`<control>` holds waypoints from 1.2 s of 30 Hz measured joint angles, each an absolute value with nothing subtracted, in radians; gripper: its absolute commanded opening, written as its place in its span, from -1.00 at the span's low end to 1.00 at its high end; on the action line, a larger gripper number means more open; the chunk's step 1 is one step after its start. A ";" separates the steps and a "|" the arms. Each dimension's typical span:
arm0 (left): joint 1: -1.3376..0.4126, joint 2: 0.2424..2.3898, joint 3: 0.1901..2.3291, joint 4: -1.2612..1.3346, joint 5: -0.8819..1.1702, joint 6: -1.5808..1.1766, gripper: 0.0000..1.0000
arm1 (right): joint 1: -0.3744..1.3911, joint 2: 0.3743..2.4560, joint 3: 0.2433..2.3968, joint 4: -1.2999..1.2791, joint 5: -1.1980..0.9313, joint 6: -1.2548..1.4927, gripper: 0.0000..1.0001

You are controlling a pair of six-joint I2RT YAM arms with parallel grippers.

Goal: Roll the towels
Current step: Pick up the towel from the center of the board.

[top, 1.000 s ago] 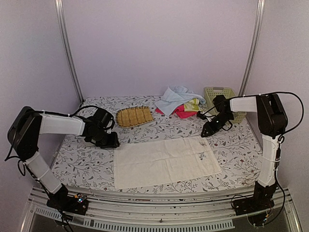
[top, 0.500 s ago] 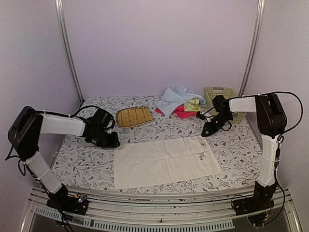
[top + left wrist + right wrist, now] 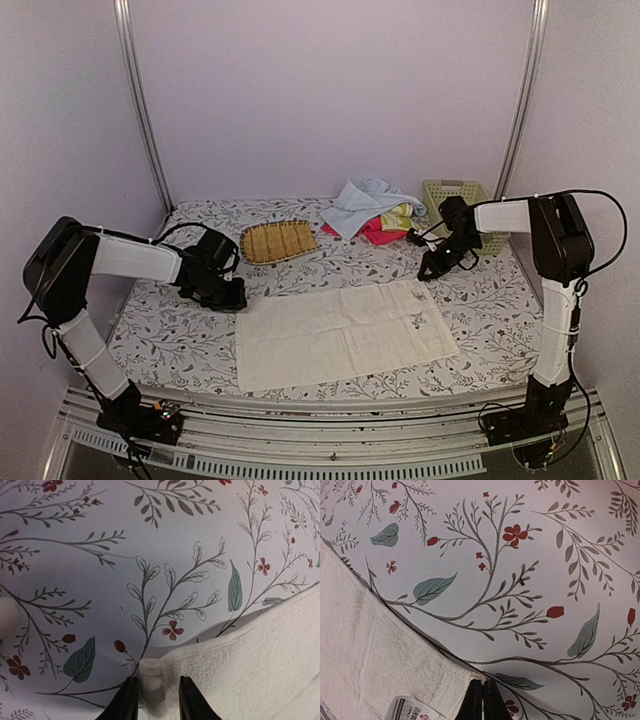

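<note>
Left arm: stretched low from the left toward the centre.
Left gripper: tipped down, jaws parted.
Right arm: elbow high at right, forearm reaching left.
Right gripper: tipped down, jaws pressed together.

Cream towel: matt, nubby terry cloth. Table: smooth matt floral print. Mat at 11 o'clock woven; basket plastic lattice.

walls: plain lilac | table: floral cloth (leafy sprigs) | light: even

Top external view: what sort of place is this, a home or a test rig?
Likely a lab test booth: plain walls with metal corner posts, left arm and right arm bolted to a rail, and a floral-cloth table bearing a cream towel.
</note>
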State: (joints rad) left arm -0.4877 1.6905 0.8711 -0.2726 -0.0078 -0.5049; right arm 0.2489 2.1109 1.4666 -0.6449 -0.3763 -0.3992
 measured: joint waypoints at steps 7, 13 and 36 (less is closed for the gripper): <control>-0.488 1.709 0.871 -0.268 -0.014 -0.504 -0.43 | 0.249 2.111 1.466 -0.644 -0.376 -0.400 -0.94; -0.488 1.710 0.871 -0.263 -0.023 -0.501 -0.40 | 0.249 2.111 1.466 -0.643 -0.376 -0.400 -0.94; -0.486 1.711 0.864 -0.229 -0.060 -0.482 -1.00 | 0.249 2.072 1.403 -0.563 -0.376 -0.392 -0.95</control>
